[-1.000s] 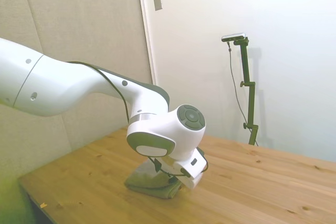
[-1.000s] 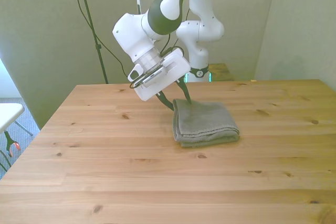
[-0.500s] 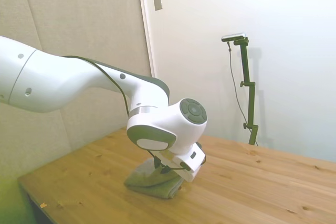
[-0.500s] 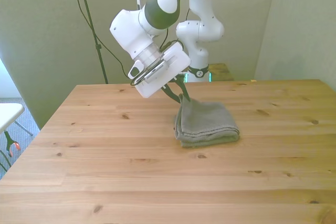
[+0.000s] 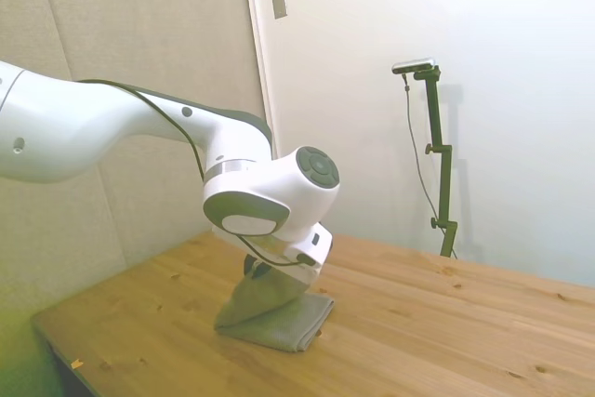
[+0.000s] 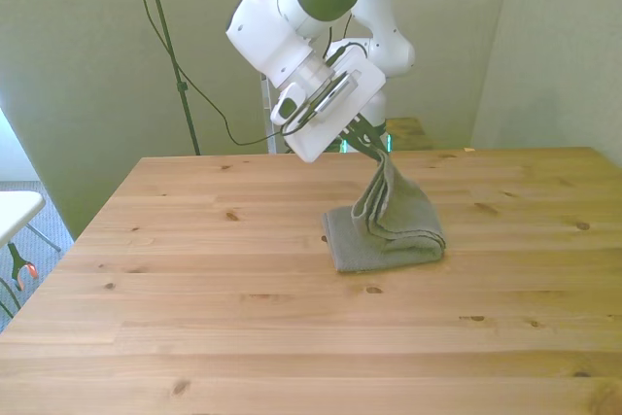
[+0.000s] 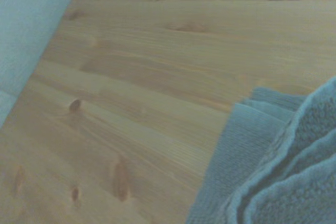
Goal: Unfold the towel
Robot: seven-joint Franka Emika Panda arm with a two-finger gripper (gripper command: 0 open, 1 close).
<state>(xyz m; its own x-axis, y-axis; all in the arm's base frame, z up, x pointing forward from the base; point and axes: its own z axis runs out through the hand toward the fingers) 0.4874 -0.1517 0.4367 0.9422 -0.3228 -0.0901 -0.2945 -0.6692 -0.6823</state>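
My gripper [image 6: 374, 146] pinching the upper layers of the towel [image 6: 386, 228] at one edge, that edge raised above the table [image 6: 194, 308], lowest layer flat on the table near its centre, folds hanging from my gripper.

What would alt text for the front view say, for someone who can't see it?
A white robot arm's pincer lifts one edge of a folded grey-olive towel off a wooden table. The rest of the towel lies on the table.
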